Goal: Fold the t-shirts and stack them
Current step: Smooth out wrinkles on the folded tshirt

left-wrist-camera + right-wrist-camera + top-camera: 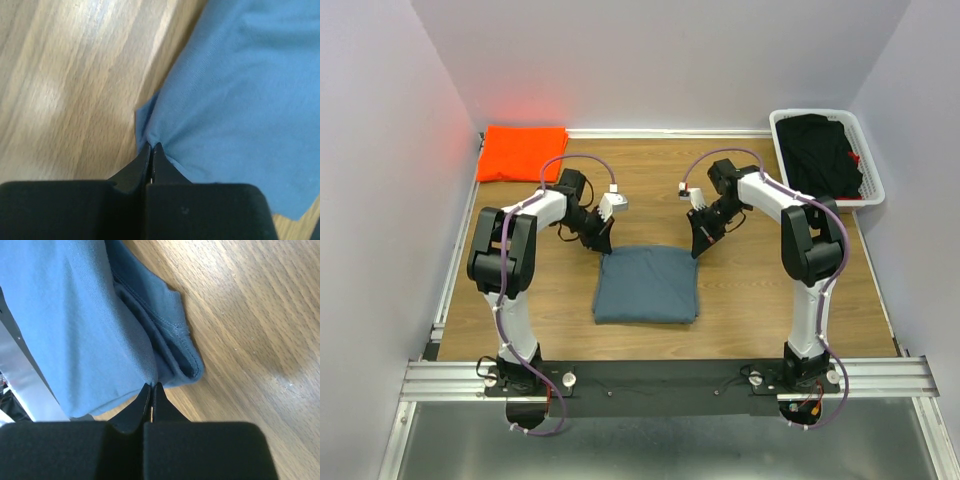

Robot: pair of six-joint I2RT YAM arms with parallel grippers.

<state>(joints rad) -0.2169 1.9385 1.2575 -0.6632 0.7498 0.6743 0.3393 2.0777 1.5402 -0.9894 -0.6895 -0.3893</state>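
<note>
Folded blue-grey t-shirt [647, 287], left claw [603, 244] and right claw [698, 246] at its far corners (seemingly pinching), orange t-shirt [523, 152] beyond

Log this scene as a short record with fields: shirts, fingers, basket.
blue-grey shirt: folded, flat on the table, centre
orange shirt: folded, far left corner
left fingers: shut, pinching the blue-grey shirt's far left corner
right fingers: shut, pinching its far right corner
basket: far right, holds dark clothes
</note>
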